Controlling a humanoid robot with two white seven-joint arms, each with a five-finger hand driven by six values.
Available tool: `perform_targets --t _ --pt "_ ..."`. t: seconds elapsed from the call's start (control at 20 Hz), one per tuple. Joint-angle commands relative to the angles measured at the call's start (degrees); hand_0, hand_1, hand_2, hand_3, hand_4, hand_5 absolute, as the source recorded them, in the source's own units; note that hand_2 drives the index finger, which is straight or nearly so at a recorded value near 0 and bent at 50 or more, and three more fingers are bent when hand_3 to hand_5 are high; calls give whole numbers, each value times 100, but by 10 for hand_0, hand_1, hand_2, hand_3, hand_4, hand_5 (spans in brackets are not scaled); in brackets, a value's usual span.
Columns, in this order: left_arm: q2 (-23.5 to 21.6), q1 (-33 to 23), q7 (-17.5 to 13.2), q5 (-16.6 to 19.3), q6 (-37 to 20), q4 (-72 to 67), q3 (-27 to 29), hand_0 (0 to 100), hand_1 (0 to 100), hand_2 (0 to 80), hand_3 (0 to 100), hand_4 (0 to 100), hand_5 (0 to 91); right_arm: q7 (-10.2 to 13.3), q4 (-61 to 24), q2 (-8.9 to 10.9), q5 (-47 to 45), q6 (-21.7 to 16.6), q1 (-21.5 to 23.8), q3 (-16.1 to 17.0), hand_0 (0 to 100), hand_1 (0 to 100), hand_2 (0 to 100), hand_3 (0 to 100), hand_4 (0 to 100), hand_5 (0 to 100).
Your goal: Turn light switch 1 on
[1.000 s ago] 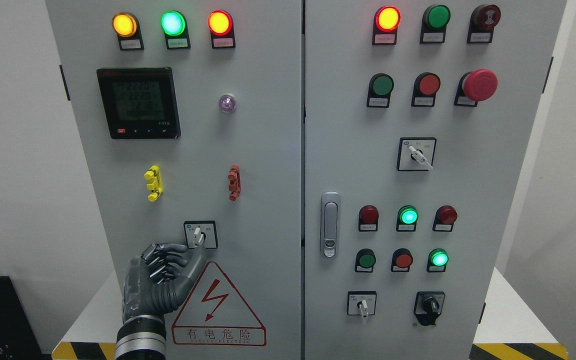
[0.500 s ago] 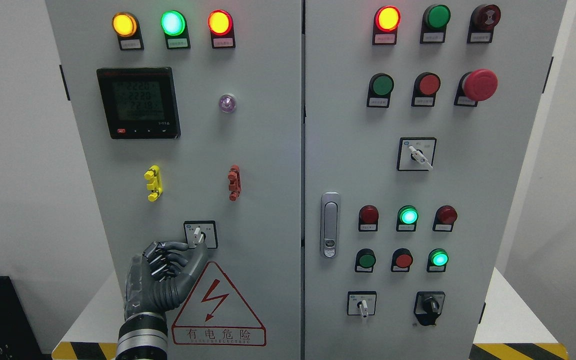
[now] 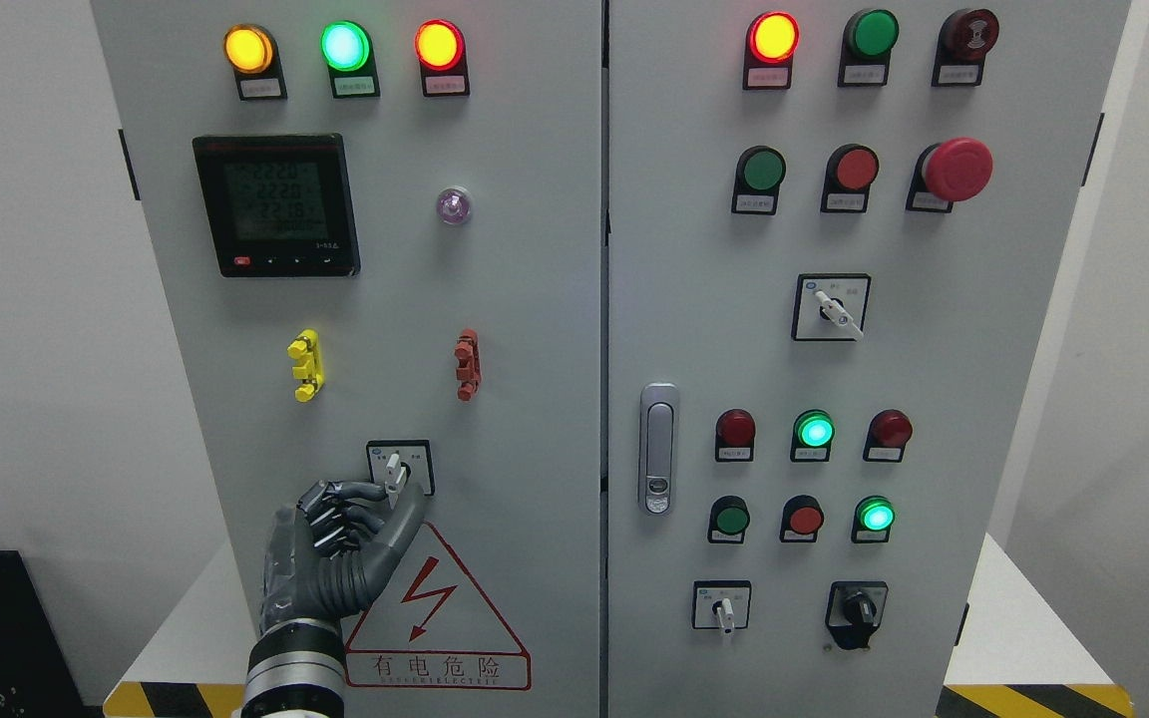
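A grey cabinet (image 3: 495,299) is shown, with the switch (image 3: 397,469), a small white lever in a black-framed plate, low on its left door. The left hand (image 3: 345,543) is raised just below it, fingers (image 3: 340,519) curled, thumb and index tip closing on the lever's lower end; firm contact cannot be confirmed. The lever is judged rigid, small and spring-detented, best pinched across its flat sides and twisted.

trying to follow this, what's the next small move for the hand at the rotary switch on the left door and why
Probably close thumb and forefinger on the white lever of the rotary switch, then twist it. The left hand sits just below the switch with its fingertips at the lever's lower end, and the lever points almost straight up, so the switch looks unturned.
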State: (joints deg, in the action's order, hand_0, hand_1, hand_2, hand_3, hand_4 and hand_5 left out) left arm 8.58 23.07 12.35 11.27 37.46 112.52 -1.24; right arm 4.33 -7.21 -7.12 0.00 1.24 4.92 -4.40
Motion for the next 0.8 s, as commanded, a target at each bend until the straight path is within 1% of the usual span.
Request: perform_targets --t 0.0,0.75 --pt "3 49 13 7 16 -37 -78 174 762 561 825 893 691 -2 0 0 -141 -1 0 0 0 0 0 0 0 0" --pt "12 58 13 77 25 -28 -69 174 725 578 837 886 700 -2 0 0 -141 -1 0 0 0 0 0 0 0 0"
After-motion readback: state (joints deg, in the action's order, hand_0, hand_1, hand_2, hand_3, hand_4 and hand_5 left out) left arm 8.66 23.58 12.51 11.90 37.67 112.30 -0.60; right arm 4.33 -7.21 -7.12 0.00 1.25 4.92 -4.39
